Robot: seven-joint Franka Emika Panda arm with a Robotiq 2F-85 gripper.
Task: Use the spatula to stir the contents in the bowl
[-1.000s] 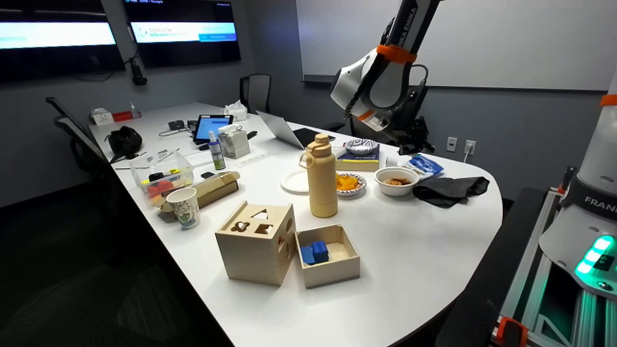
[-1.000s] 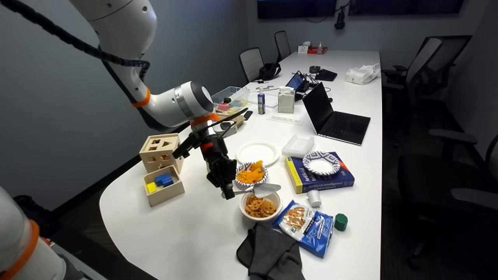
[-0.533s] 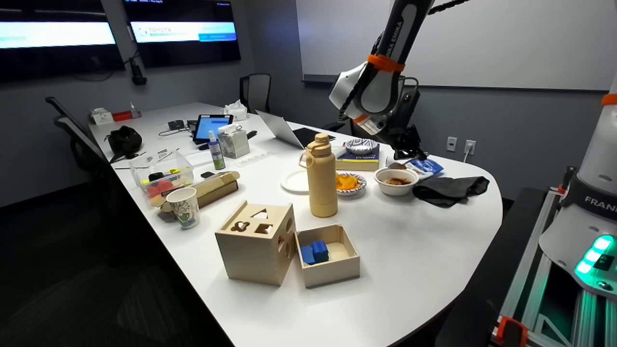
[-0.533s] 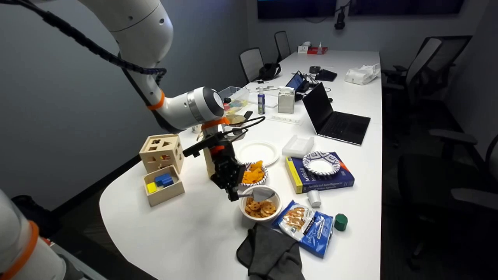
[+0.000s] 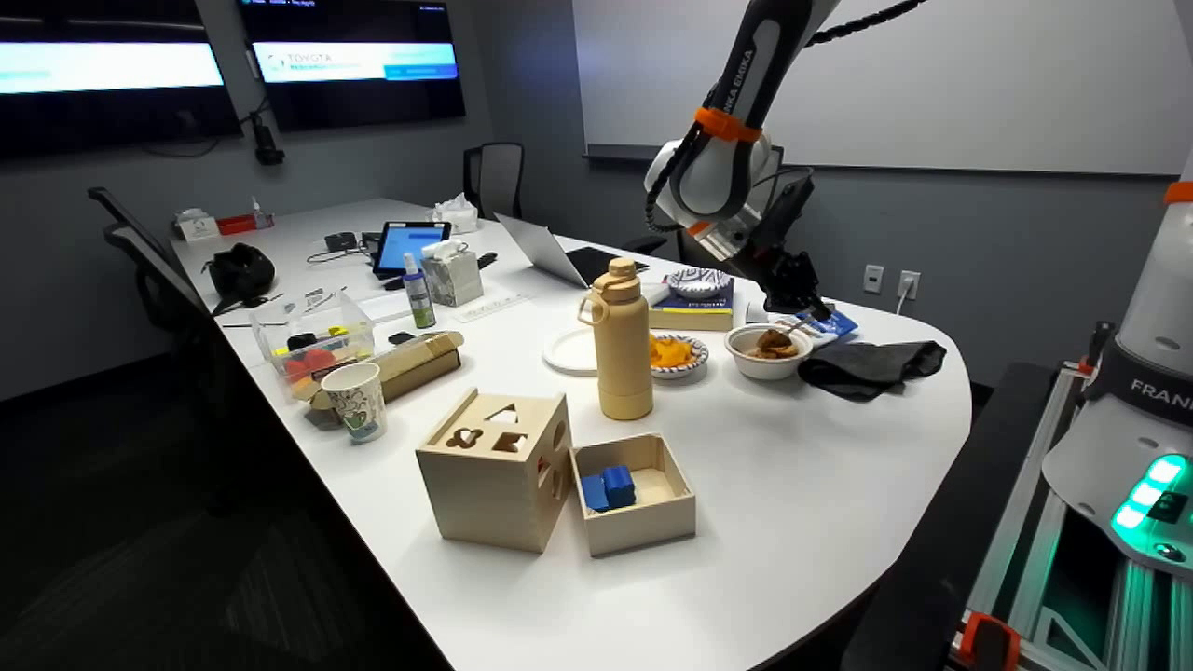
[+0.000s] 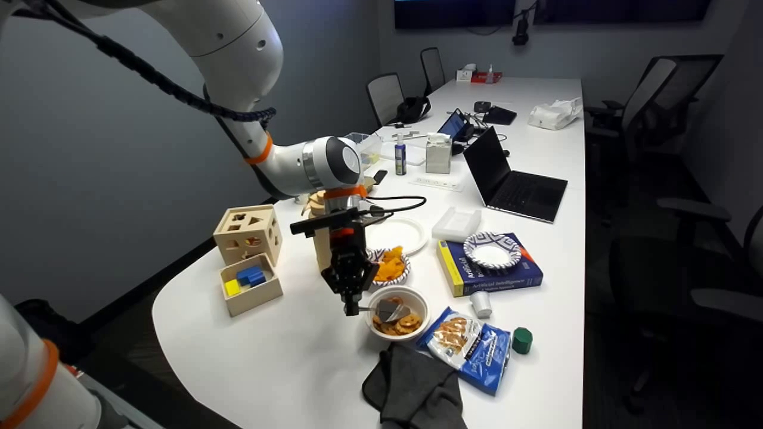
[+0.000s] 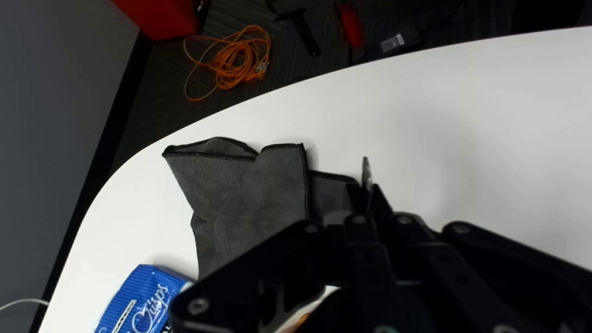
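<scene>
Grey walls point(image 6: 322, 89) surround a white table point(image 6: 280, 363), where the white bowl point(image 5: 764, 369) stands between a patterned dish point(image 5: 699, 359) of orange bits and a dark grey cloth point(image 6: 417, 384). The gripper point(image 6: 352, 307) pinches the spatula point(image 6: 391, 310) in narrow jaws (in the wrist view a sliver of it shows between them). It slants down to the bowl's hollow, in or just over the brown contents point(image 6: 408, 325); which is hard to tell. A blue snack bag point(image 6: 471, 348) lies beside the bowl.
</scene>
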